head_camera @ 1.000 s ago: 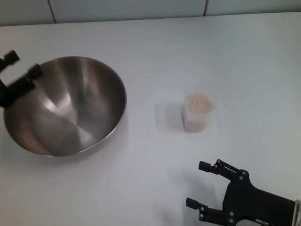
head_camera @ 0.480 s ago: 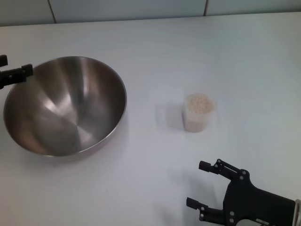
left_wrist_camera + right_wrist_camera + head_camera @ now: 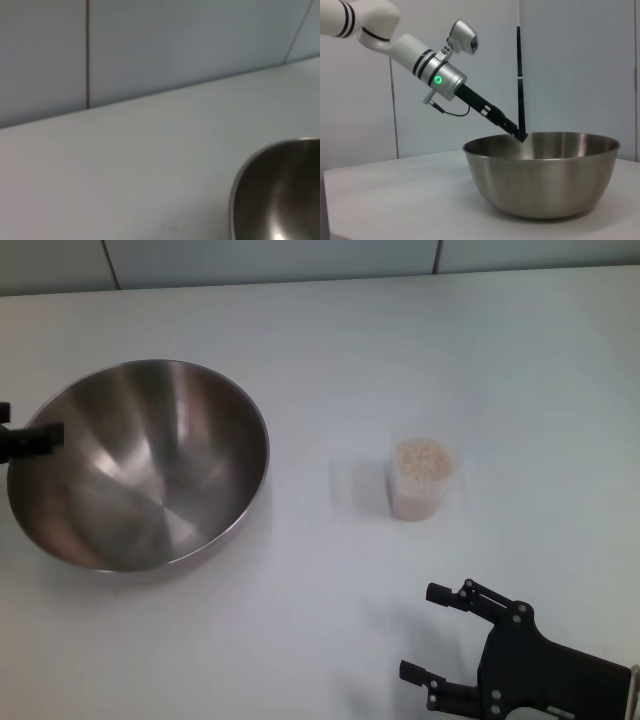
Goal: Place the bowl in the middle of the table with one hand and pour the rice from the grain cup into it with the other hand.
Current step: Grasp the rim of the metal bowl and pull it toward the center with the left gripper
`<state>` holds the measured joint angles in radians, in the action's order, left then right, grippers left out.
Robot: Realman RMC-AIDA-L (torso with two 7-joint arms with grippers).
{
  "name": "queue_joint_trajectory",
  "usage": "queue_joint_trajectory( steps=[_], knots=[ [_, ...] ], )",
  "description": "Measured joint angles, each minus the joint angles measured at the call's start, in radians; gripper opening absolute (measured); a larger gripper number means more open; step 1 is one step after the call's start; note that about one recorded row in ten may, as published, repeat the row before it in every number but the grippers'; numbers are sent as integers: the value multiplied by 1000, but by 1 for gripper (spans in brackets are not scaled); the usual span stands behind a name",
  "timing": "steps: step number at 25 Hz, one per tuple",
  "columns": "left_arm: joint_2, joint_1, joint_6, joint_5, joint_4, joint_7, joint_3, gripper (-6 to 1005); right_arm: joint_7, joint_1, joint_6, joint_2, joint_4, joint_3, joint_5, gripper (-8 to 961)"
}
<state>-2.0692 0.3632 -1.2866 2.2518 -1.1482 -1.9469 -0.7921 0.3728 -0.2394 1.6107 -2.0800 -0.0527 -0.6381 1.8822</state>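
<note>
The steel bowl (image 3: pixel 140 465) stands on the left part of the white table (image 3: pixel 400 350), empty inside. It also shows in the left wrist view (image 3: pixel 280 195) and the right wrist view (image 3: pixel 545 175). My left gripper (image 3: pixel 30 421) is at the bowl's left rim at the view's edge, fingers apart, holding nothing. In the right wrist view the left gripper (image 3: pixel 519 135) has its tip at the rim. The grain cup (image 3: pixel 420 490), full of rice (image 3: pixel 421 460), stands upright right of the middle. My right gripper (image 3: pixel 418 631) is open and empty, near the front edge, short of the cup.
A grey tiled wall (image 3: pixel 270 260) runs along the table's far edge. Bare tabletop lies between the bowl and the cup and to the cup's right.
My left gripper has slid along the bowl's left rim toward me and further out of view. The bowl, the cup and the right gripper have stayed put.
</note>
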Motion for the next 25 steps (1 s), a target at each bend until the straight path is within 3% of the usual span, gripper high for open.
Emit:
queue_joint_trajectory(
  steps=[20,25],
  knots=[
    [7,50,-55,29,49,-17,-41,832,-2,2,0,0,-4,2,0,833],
    [4,76,-58,75,68,-26,-40,598,-2,2,0,0,-4,2,0,833]
  ],
)
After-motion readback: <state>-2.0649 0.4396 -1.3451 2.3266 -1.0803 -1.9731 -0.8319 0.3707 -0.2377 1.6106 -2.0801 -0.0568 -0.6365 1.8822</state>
